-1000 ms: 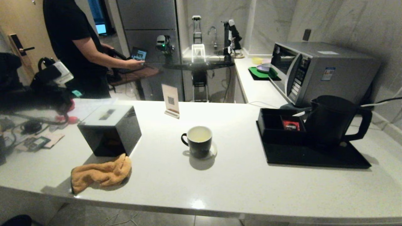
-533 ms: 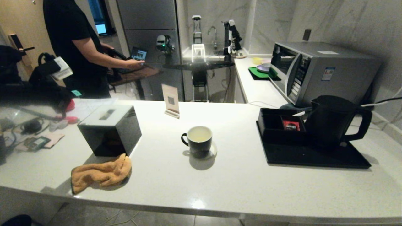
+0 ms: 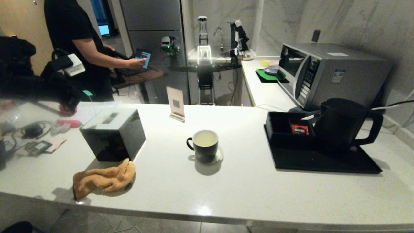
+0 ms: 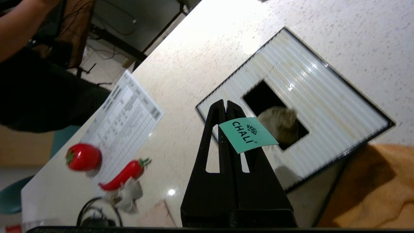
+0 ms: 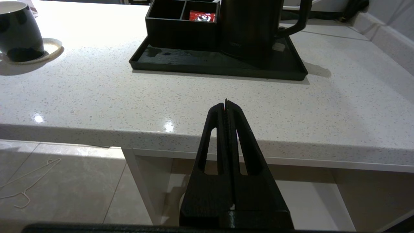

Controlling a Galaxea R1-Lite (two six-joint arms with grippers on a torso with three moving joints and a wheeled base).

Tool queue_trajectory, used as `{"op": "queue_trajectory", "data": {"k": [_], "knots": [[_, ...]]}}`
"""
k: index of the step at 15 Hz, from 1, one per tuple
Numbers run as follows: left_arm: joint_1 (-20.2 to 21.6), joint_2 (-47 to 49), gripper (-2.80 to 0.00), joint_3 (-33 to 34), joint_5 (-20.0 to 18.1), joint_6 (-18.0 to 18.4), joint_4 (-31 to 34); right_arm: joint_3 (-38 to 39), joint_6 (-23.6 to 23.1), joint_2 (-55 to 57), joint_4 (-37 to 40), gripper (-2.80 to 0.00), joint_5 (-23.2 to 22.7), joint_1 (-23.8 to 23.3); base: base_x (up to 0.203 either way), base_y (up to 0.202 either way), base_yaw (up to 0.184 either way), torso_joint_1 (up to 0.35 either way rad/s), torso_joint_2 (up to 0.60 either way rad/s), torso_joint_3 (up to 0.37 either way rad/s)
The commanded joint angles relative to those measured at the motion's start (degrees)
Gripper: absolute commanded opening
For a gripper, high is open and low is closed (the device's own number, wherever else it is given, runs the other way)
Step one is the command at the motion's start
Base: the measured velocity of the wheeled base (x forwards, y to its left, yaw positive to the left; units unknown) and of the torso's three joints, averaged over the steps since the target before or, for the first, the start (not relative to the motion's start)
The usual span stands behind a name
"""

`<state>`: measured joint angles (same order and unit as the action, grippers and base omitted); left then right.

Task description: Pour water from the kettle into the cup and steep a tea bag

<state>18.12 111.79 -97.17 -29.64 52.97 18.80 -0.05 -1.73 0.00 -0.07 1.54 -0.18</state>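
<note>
Pinched at the tip of the black left claw (image 4: 226, 105) is a teal paper tag (image 4: 247, 134) with dark lettering, and just past it sits a black box (image 4: 326, 106) with a white ribbed lid. Off to the claw's side lie a red tomato (image 4: 83, 157) and a red chilli (image 4: 124, 171) with a green stalk, and an orange cloth (image 4: 372, 187). Beyond the black right claw (image 5: 225, 103), the white speckled counter (image 5: 194, 97) carries a matte black kettle (image 5: 249, 29) on a black tray (image 5: 213, 64) with a red packet (image 5: 202, 16), plus a cup (image 5: 19, 32) black outside and white inside.

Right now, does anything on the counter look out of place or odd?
Yes: the left gripper, shut on a green tea bag tag, holds the tea bag over the black box's slot, not over the cup.
</note>
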Motion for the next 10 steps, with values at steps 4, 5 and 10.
{"op": "queue_trajectory", "data": {"k": [4,5,10], "knots": [[-1.2,3.5,-2.8,-0.1,1.0,0.6,0.3,0.0,0.0,0.0,0.0,-2.8,0.0,0.0,0.0,0.0,0.0,0.0,0.0,0.0],[-1.3,4.1,-2.8,-0.1,1.0,0.7,0.4,0.0,0.0,0.0,0.0,-2.8,0.0,0.0,0.0,0.0,0.0,0.0,0.0,0.0],[-1.9,6.7,-2.8,0.1,1.3,2.0,0.3,0.0,0.0,0.0,0.0,-2.8,0.0,0.0,0.0,0.0,0.0,0.0,0.0,0.0]]}}
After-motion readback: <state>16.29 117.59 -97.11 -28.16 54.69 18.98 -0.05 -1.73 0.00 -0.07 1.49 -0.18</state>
